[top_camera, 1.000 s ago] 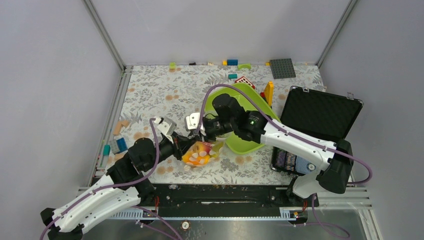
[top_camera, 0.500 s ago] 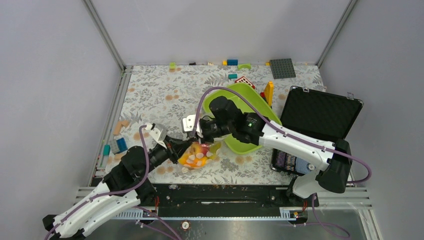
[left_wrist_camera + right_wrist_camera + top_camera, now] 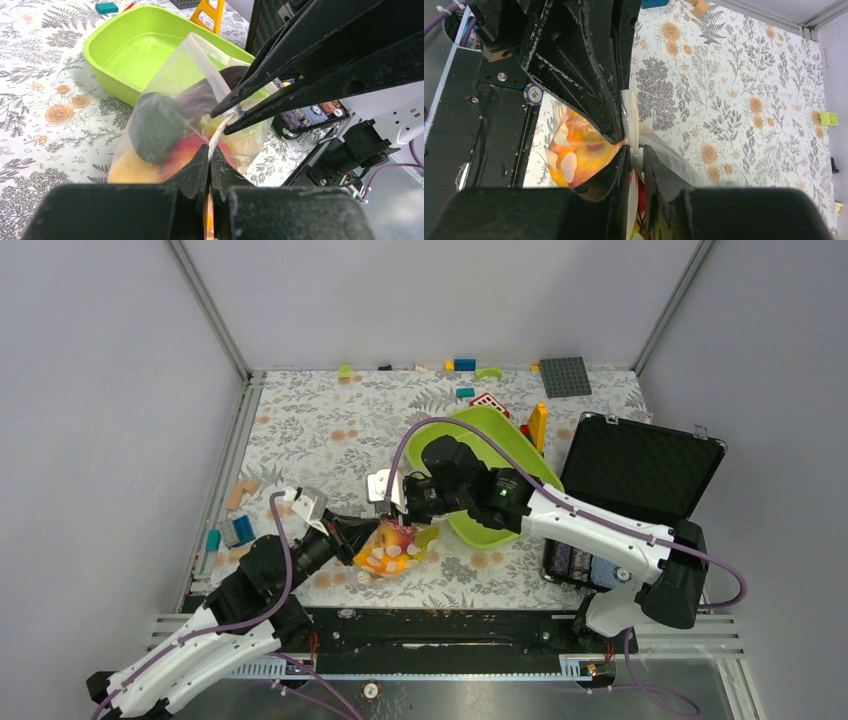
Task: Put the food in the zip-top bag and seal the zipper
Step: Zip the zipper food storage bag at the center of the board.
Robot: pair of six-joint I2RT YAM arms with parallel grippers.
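The zip-top bag (image 3: 392, 550) lies on the floral cloth just left of the tray, bulging with the food. Through its clear wall I see a dark green avocado, a purple eggplant (image 3: 205, 92), a red apple (image 3: 182, 150) and a yellow lemon (image 3: 125, 170). My left gripper (image 3: 210, 150) is shut on the bag's mouth edge. Just beyond it, my right gripper (image 3: 637, 156) is shut on the zipper (image 3: 212, 75) at its whitish end. Both sets of fingertips nearly meet along the strip (image 3: 631, 115). From above, the left gripper (image 3: 356, 538) and right gripper (image 3: 393, 515) flank the bag's top.
The lime-green tray (image 3: 505, 455) sits right behind the bag. An open black case (image 3: 640, 470) lies to the right. Loose blocks (image 3: 235, 530) lie by the left edge, with a yellow piece (image 3: 538, 425), a grey baseplate (image 3: 565, 377) and more blocks at the back.
My left arm has drawn back to the left with the bag's edge, and the bag has shifted left with it. The right gripper's jaws have narrowed onto the zipper.
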